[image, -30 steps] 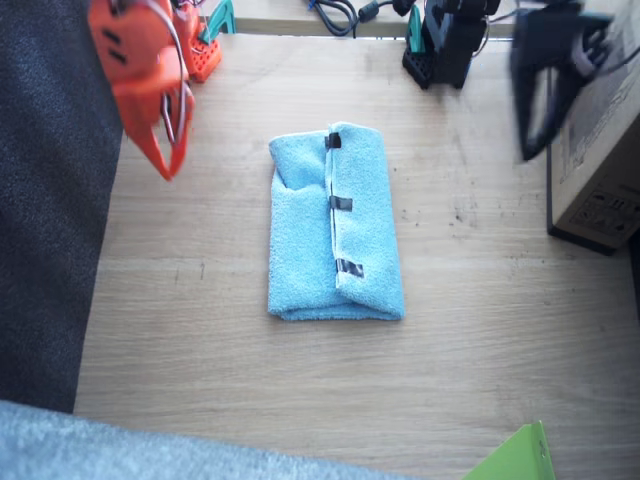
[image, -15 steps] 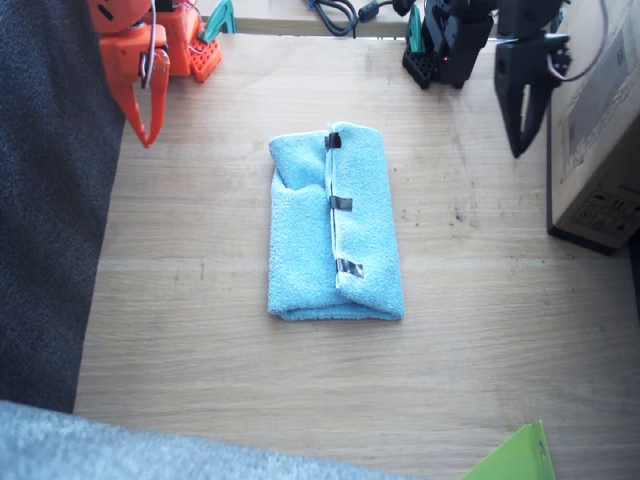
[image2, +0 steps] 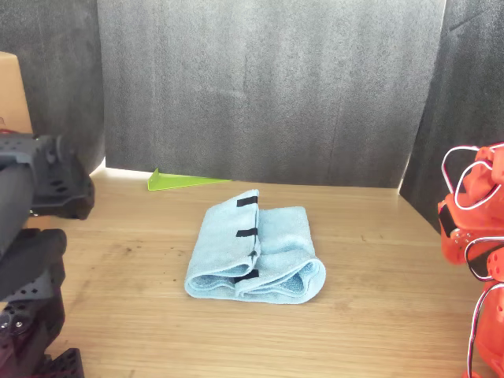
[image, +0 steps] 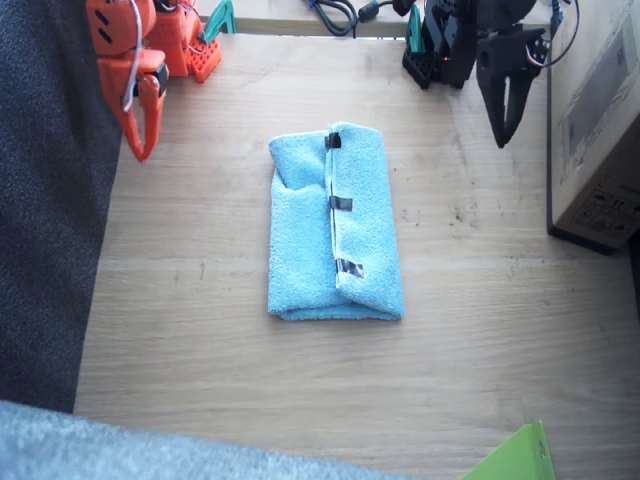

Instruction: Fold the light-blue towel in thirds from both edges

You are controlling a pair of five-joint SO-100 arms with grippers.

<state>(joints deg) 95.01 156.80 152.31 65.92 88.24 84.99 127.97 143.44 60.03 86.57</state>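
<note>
Towel point(image: 335, 225) at table point(image: 220, 340) centre, folded in thirds; taped edge point(image: 333, 205) on top. Keep both arms clear; avoid disturbing the overlap. Left gripper point(image: 505, 125) and right gripper point(image: 140, 135) raised near their bases, empty, jaws apparently together. Fluffy terry, soft rounded folds; smooth wood surface.

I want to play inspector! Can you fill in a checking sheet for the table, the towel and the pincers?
Surface: wooden table, bare around the towel.
Job's things: light-blue towel folded flat, black tape strips on top.
Clutter: cardboard box, green sheet.
Grippers: right pincer and left pincer both shut, empty, off the towel.
Cables: dark cables at the far edge.
Surroundings: dark grey fabric.
</note>
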